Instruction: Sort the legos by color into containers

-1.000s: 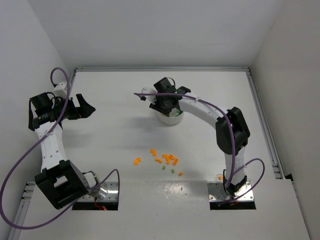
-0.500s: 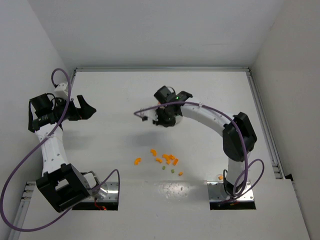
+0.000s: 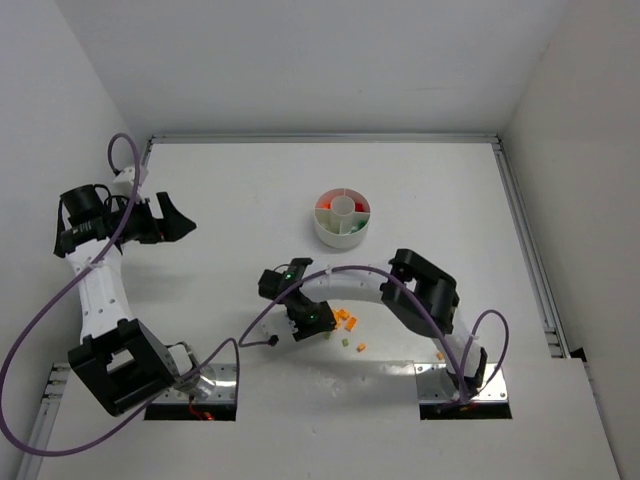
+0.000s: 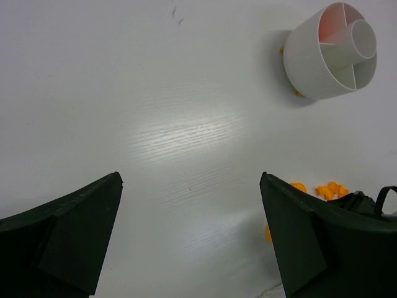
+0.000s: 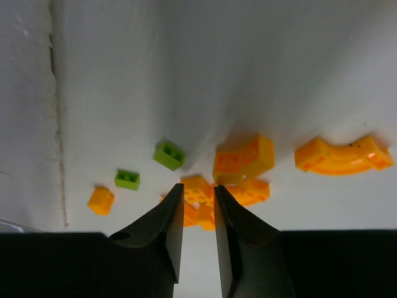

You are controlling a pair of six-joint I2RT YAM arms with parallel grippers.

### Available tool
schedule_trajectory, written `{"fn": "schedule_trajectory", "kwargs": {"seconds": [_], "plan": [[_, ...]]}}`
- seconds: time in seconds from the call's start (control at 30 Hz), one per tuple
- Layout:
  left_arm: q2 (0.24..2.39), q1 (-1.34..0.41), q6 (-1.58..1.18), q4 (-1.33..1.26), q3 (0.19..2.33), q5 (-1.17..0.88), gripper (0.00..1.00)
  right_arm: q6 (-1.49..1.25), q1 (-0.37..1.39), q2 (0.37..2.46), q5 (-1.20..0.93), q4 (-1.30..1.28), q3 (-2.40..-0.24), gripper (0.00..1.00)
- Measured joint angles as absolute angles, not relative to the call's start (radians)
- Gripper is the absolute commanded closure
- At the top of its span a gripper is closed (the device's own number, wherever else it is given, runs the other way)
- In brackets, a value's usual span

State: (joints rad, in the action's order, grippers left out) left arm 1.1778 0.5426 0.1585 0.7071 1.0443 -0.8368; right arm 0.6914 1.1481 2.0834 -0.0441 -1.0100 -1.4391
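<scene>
The white round dish [image 3: 343, 238] with wedge containers stands at the table's middle back; one wedge shows red [image 3: 325, 204]. Orange legos [image 3: 346, 319] lie in a loose pile nearer the front, with a green one [image 3: 345, 342] beside them. My right gripper [image 3: 316, 322] hangs low at the pile's left side. In the right wrist view its jaws [image 5: 198, 187] stand a narrow gap apart, tips just above orange bricks [image 5: 243, 158], with nothing between them. Two green bricks [image 5: 169, 154] lie to the left. My left gripper [image 3: 172, 218] is wide open and empty at the far left.
A curved orange brick [image 5: 343, 155] lies right of the pile, and a lone orange brick [image 3: 440, 355] sits by the right arm's base. The left wrist view shows the dish [image 4: 310, 62] far off and bare table under the left gripper [image 4: 190, 177]. Walls close in the table.
My right arm has swung from over the dish down to the orange pile near the front, leaving the dish uncovered. The left arm has not moved.
</scene>
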Motion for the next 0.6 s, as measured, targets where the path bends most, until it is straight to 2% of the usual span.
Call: {"fn": "schedule_trajectory", "kwargs": {"seconds": [0.33,0.6], "plan": [[1.188,0.543,0.215,0.782,1.075,-0.842,0.01,0.594,1.312,2.096,-0.023,-1.022,-1.465,0.7],[1.192,0.543,0.236,0.812,1.092,-0.842,0.01,0.575,1.337,2.096,-0.008,-0.985,-1.417,0.69]]}}
